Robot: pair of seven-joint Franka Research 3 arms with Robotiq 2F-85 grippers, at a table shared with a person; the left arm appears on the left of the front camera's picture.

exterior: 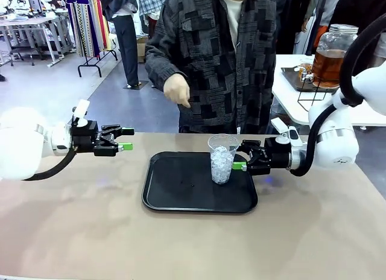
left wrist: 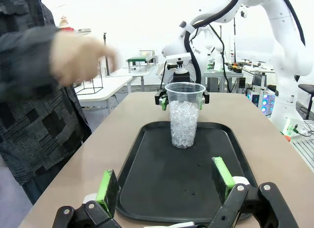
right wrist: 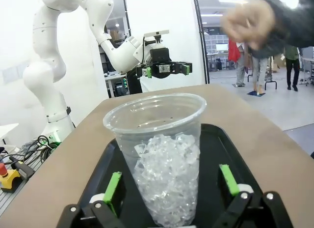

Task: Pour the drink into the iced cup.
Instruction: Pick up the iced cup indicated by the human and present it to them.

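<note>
While the iced cup point(exterior: 222, 159) stood at the tray's point(exterior: 175, 192) three o'clock edge, the left tool point(exterior: 125, 139) and right tool point(exterior: 241, 155) gaped wide, the right just beside it. Its light, crushable plastic likely wanted a gentle mid-wall grip. The drink point(exterior: 329, 66) sat at one o'clock.

Iced cup point(exterior: 222, 160) on tray point(exterior: 175, 192), right pincer point(exterior: 242, 155) beside.

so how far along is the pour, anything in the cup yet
Done: the iced cup stands on the black tray, ice only, nothing poured. In hand: the right claw, open, has a pad either side of the cup, not gripping; the left claw hangs open. Left: the drink sits in the dispenser jar behind, so all the pouring.
</note>
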